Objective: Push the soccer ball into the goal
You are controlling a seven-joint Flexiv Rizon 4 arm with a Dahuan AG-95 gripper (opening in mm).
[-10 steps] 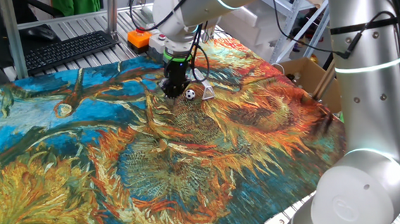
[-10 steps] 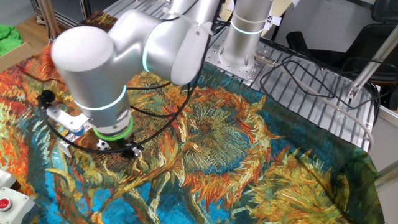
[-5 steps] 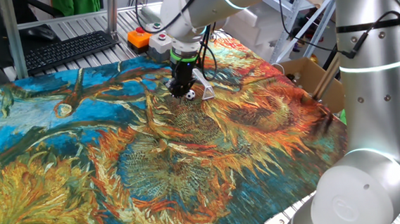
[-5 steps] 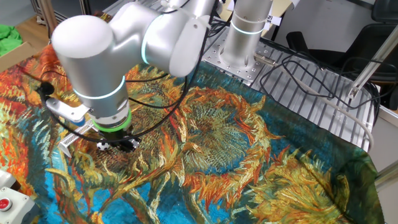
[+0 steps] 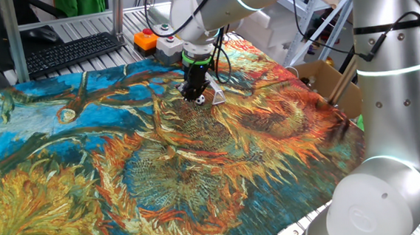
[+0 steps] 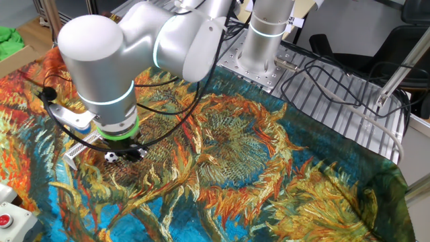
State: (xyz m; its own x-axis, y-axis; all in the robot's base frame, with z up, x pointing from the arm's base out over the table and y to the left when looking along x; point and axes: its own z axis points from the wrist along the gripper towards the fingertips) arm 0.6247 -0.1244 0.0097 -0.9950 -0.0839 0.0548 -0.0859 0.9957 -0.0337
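The soccer ball (image 5: 201,100) is a tiny white ball with black patches on the sunflower-print cloth (image 5: 125,175). It also shows in the other fixed view (image 6: 109,156). The goal (image 5: 217,98), a small pale wedge frame, lies just right of the ball; in the other fixed view the goal (image 6: 74,155) is left of it. My gripper (image 5: 193,94) points down with its black fingers together, its tip low over the cloth and right against the ball on the side away from the goal. It shows in the other fixed view (image 6: 132,152) too. It holds nothing.
An orange box, a white box with a red button (image 5: 154,41) and a black keyboard (image 5: 72,53) lie behind the cloth. A cardboard box (image 5: 327,81) stands at the right. Cables hang around the wrist. A box with a red button (image 6: 8,216) sits near the cloth's corner.
My gripper has moved toward the goal and closed the gap to the ball. The ball has not moved. The goal has not moved.
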